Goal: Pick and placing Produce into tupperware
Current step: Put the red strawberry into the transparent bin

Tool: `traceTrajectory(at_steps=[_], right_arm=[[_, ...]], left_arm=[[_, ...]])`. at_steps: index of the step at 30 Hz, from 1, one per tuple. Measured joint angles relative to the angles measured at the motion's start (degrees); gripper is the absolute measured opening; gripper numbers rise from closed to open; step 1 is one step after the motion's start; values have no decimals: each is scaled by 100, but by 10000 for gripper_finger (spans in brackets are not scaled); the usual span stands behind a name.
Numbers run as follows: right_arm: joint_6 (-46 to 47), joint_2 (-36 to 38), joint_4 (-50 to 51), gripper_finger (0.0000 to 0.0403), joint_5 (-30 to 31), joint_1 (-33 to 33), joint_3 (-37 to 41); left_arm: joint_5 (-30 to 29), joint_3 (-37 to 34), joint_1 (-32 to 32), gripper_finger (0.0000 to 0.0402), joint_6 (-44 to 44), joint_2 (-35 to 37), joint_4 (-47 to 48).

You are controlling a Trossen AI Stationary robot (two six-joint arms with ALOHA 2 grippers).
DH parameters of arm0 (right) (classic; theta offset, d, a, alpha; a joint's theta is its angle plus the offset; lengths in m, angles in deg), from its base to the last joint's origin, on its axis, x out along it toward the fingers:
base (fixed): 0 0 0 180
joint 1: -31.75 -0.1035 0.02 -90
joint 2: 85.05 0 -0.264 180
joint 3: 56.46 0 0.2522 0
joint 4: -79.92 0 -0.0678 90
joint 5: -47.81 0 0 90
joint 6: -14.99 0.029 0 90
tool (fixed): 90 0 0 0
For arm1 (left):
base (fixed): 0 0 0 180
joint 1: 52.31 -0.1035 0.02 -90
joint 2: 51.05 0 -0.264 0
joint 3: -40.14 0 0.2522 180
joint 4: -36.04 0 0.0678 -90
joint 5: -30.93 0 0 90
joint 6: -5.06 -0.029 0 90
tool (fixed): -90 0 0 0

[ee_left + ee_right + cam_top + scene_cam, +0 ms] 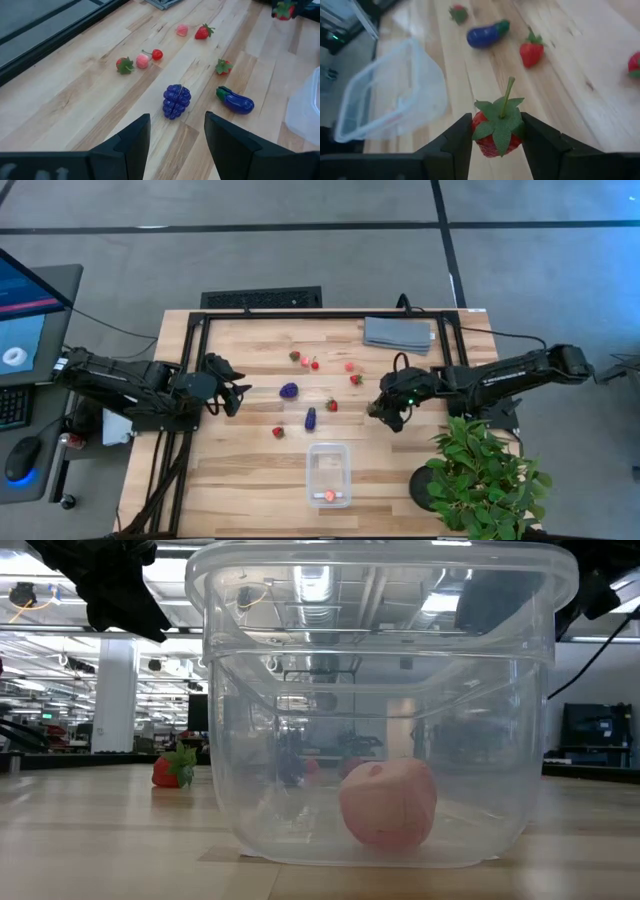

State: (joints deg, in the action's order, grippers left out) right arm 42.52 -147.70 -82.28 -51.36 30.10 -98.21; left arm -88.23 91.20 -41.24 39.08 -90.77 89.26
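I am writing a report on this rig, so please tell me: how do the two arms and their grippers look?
Both arms are dark, almost black, built of jointed tube-like segments. The left arm and the right arm each have black cables running along them. A small green light shows near the right gripper. The left gripper has two flat, dark, wedge-shaped fingers; the right one's fingers look the same. No markings are readable.

A: Even, bright light is falling from overhead; the wooden table [250, 480] is showing only faint, soft shadows.

B: Ceiling lamps are glaring as streaks across the clear tupperware [380, 700] in the low view.

A: The room behind it is blurring. In the right wrist view, the tupperware is smearing out of focus.
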Motion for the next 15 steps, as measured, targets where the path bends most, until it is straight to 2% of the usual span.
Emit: traceTrajectory(at_steps=[5,15], right_arm=[[86,200,-81,172,-125,-2,0],[203,148,-701,174,-364,-20,0]], left_arm=[[-4,0,0,177,-1,0,-38],[-8,0,-1,177,-2,0,-221]])
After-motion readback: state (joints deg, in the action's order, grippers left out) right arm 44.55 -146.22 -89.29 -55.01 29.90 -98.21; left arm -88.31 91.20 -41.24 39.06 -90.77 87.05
